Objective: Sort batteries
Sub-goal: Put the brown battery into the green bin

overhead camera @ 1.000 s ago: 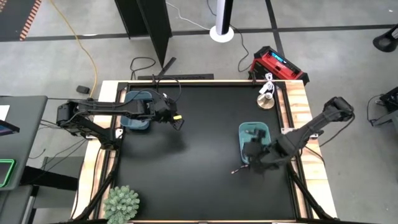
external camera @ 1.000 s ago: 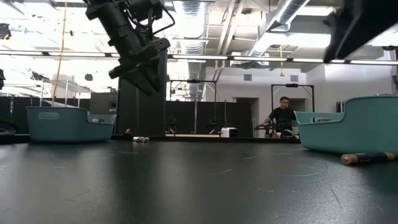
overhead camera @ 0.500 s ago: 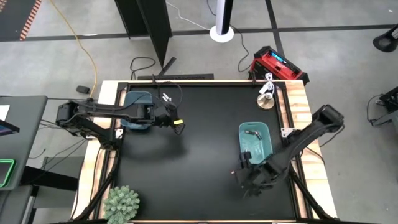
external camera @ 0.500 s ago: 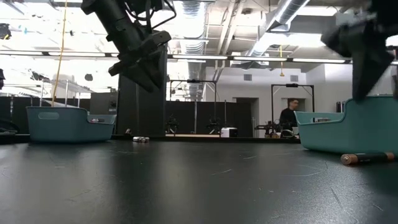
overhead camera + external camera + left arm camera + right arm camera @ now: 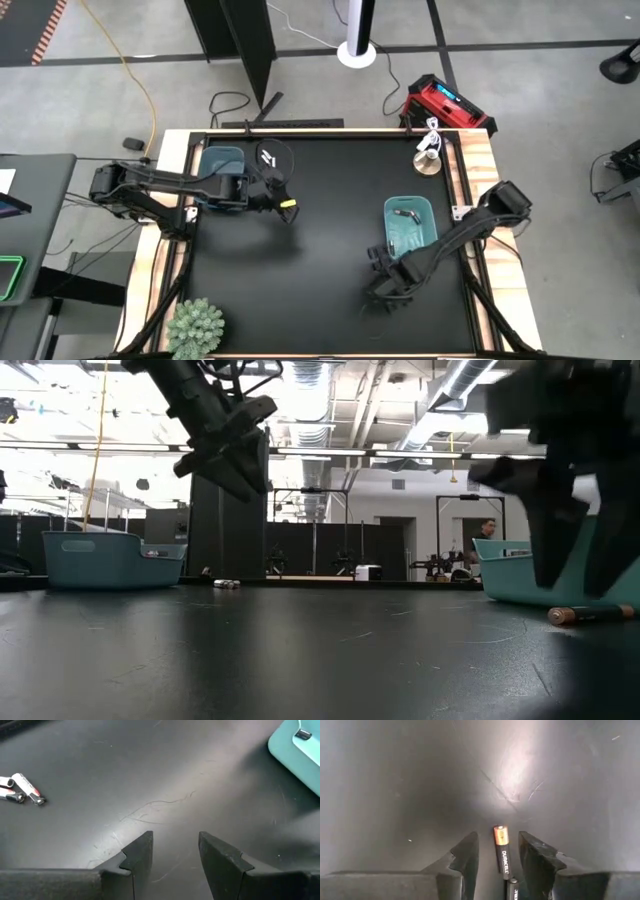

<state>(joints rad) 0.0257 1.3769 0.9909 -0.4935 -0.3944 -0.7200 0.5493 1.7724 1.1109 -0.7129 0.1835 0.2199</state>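
High: R gripper low over mat, just front of right bin; L gripper beside left bin.
Low: black battery w/ copper end lies by right bin.
R wrist: battery btwn spread fingers, not pinched.
L wrist: fingers apart, empty; batteries lie well off.

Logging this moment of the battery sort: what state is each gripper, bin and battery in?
Left gripper: open, empty, above the mat.
Right gripper: open, astride a black battery lying flat.
Right bin: upright, at least two items inside.
Left bin: upright, contents hidden.
White batteries: lying loose on the mat.
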